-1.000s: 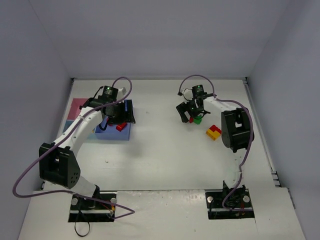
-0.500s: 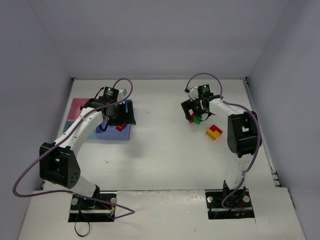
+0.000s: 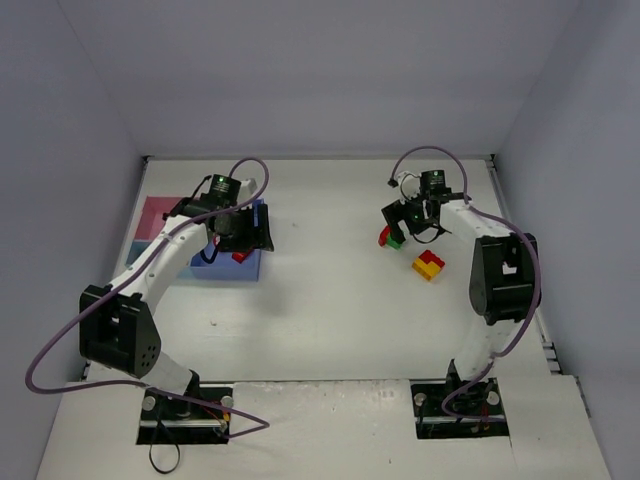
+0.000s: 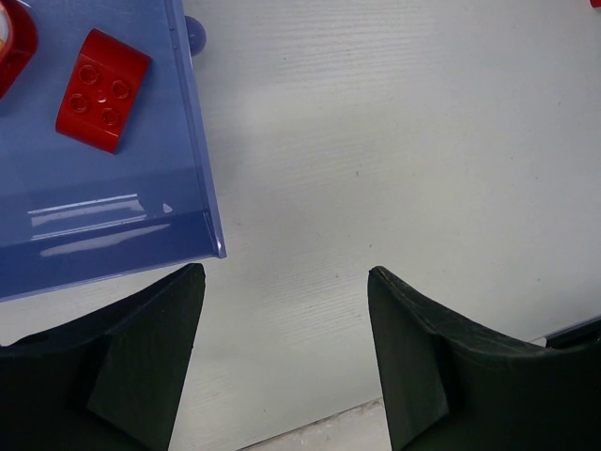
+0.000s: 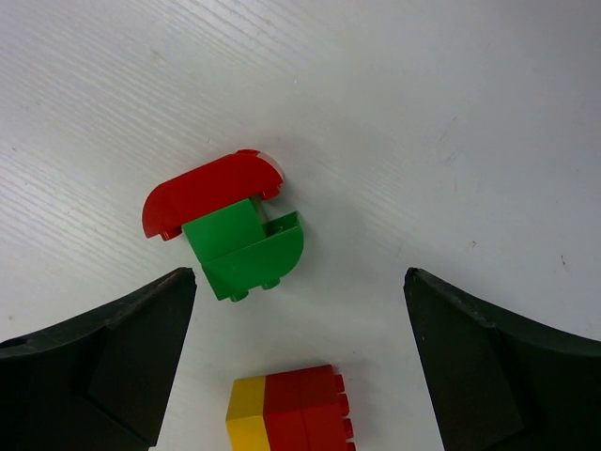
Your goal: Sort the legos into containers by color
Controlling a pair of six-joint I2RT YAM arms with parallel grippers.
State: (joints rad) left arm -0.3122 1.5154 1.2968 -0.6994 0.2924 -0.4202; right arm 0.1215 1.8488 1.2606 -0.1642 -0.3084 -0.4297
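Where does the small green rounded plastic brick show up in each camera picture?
Top external: green brick right of centre.
Left wrist: not in it.
Right wrist: middle, touching a red curved brick.
Shared landmark: the yellow-and-red block beside it.

**Both arms reach forward, jaws apart on each side**

The left arm stretches far forward and turns toward the middle at the wrist. The left gripper looks down, its two fingers spread with nothing between them. The right arm folds leftward at the elbow. The right gripper also looks down, jaws wide and empty.
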